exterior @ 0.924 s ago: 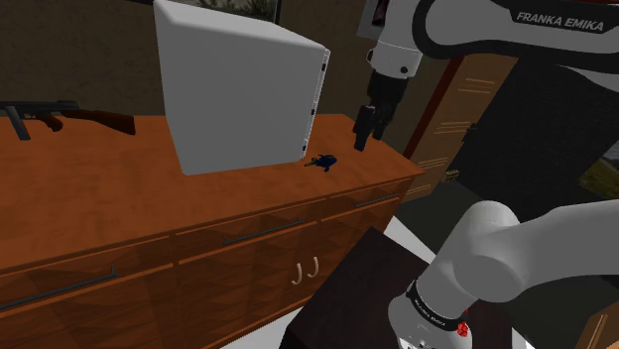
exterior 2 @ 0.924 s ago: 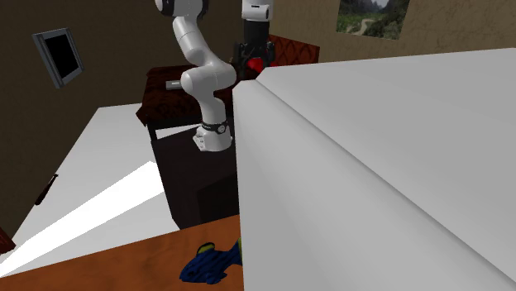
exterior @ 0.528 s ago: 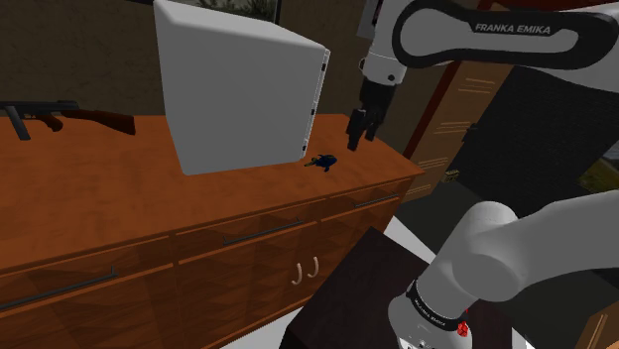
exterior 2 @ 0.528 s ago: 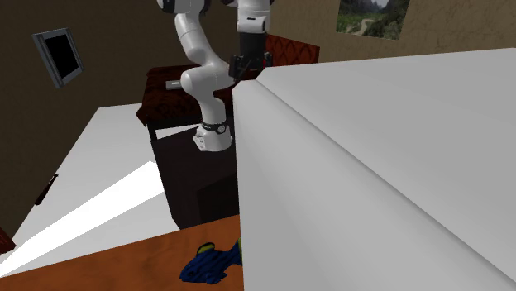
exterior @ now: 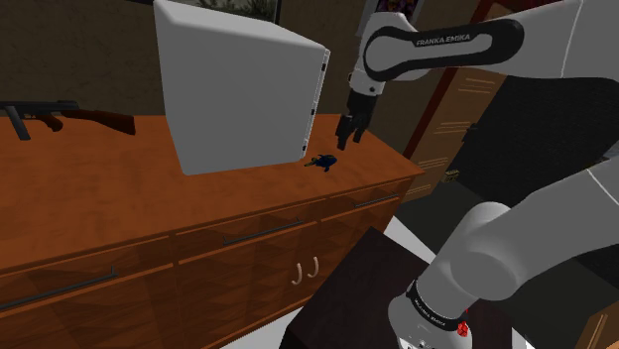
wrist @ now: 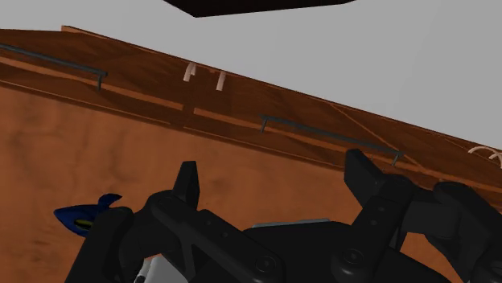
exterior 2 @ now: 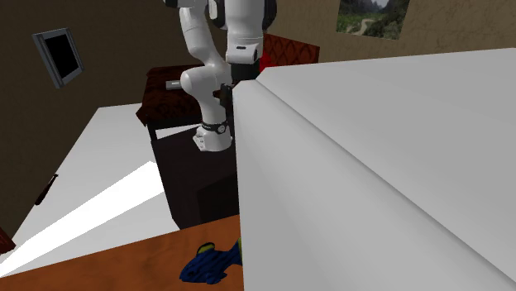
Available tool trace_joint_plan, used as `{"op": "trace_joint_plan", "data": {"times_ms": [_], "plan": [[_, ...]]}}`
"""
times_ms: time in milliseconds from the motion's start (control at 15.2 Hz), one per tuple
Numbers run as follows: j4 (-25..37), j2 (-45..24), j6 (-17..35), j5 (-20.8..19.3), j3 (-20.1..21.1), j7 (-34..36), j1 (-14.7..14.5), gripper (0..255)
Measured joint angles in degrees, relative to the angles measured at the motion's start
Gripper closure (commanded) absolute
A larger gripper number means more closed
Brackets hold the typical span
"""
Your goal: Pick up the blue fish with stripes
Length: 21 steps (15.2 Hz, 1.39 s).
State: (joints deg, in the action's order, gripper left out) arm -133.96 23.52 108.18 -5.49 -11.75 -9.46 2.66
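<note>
1. The blue fish (exterior: 320, 162) is seen lying on the brown wooden bench (exterior: 119, 188), just beside the lower near corner of a large white box (exterior: 238, 89) and close to the bench's end at the shoulder view's right.
2. In the second exterior view the fish (exterior 2: 208, 263) is partly hidden behind the edge of the white box (exterior 2: 372, 165); its body is shown in deep blue.
3. The claw (exterior: 344, 134) is held in the air above the fish and a little to the shoulder view's right of it, apart from it, with the fingers pointed down towards the bench.
4. In the wrist view the two black fingers (wrist: 187, 175) are seen spread wide, and nothing is clasped between them.
5. There the fish (wrist: 80, 215) is found out to the side of the claw, outside the gap, partly covered by the claw's body.
6. A long gun (exterior: 60, 114) is laid on the bench at the shoulder view's far left, well apart from the fish.
7. Drawer fronts with bar handles (exterior: 260, 232) are shown below the bench top.
</note>
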Motion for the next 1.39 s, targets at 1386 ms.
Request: {"op": "trace_joint_plan", "data": {"times_ms": [1386], "plan": [[33.08,-46.78,8.97,17.20,-8.64,-23.99,8.67,0]]}}
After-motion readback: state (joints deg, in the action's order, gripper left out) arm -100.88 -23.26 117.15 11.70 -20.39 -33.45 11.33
